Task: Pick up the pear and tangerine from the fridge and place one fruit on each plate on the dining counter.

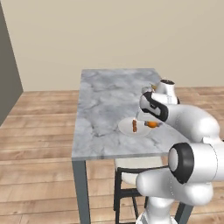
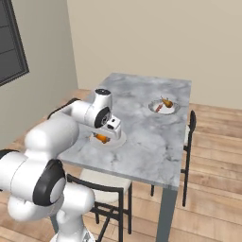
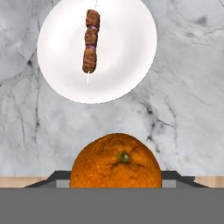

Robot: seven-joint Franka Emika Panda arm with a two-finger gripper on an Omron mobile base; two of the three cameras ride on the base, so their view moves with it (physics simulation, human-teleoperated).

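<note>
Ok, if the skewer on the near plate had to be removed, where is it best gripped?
Probably from above, jaws across the middle meat piece: the skewer lies flat on the plate and its bare stick tip is very thin. The tangerine must be released first.

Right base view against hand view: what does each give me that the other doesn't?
Right base view: the far plate carrying the pear, and a chair beside the counter. Hand view: a meat skewer lying on the near plate. Both: the tangerine, that near plate and the marble counter.
</note>
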